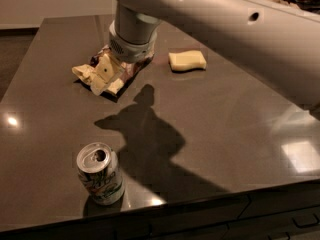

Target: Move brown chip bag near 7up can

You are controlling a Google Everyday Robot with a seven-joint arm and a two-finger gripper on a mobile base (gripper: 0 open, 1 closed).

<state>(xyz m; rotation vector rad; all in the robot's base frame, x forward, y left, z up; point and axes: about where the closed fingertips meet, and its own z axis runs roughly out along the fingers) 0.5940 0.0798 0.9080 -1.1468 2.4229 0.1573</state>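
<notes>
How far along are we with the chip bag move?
Done: nothing delivered; the brown chip bag lies at the far end, well apart from the 7up can. In hand: the gripper is right at the bag. Left: grasp, carry, set beside the can.

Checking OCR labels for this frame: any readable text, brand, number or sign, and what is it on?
No text can be read in this frame.
7up can: green and reddish print on its side, too blurred to read.
brown chip bag: mostly hidden under the gripper, which sits right over it; no lettering shows.
yellow block: no print visible.
</notes>
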